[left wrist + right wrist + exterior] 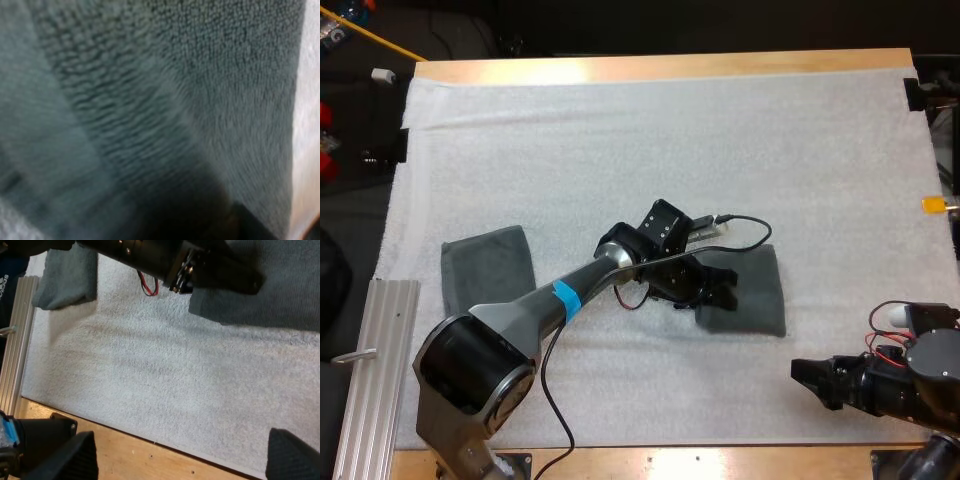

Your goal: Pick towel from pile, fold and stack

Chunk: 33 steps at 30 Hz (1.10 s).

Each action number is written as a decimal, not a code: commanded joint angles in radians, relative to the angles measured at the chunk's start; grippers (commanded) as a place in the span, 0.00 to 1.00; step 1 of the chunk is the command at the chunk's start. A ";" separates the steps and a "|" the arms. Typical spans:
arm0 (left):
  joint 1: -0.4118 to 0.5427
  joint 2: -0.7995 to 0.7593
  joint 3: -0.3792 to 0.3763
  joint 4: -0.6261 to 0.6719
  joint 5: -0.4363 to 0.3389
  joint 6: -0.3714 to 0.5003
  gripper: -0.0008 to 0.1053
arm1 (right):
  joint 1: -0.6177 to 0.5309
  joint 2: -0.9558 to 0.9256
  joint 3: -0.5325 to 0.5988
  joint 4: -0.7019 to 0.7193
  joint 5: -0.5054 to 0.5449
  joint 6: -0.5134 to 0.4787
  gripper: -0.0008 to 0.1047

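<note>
One gripper attends the central grey-green towel (760, 295): left gripper (718, 290) on it, grip untellable, right gripper (807, 378) open nearby; folding seems done, next needing a firm edge pinch.

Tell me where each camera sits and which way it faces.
High view: behind both arms, facing forward and down over the mat; left gripper at the middle towel.
Left wrist view: on the left arm, close against that towel.
Right wrist view: on the right arm, facing the mat; right gripper open.
Shared: high and right wrist show the left gripper.
</note>
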 commanded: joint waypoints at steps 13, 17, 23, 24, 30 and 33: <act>0.140 -0.235 -0.006 0.303 -0.248 0.357 0.01 | 0.001 -0.004 -0.008 -0.003 0.006 0.002 0.65; 0.278 -0.312 -0.006 0.450 -0.368 0.514 0.01 | 0.001 -0.004 -0.008 -0.003 0.006 0.002 0.65; 0.496 -0.384 -0.006 0.580 -0.470 0.662 0.01 | 0.001 -0.004 -0.008 -0.003 0.008 0.000 0.65; 0.541 -0.390 -0.006 0.587 -0.470 0.672 0.01 | 0.001 -0.004 -0.008 -0.003 0.014 0.000 0.65; 0.720 -0.392 -0.006 0.599 -0.470 0.678 0.01 | 0.001 -0.004 -0.008 -0.003 0.023 -0.002 0.65; 0.765 -0.392 -0.006 0.604 -0.470 0.703 0.01 | 0.001 -0.004 -0.008 -0.003 0.023 -0.002 0.65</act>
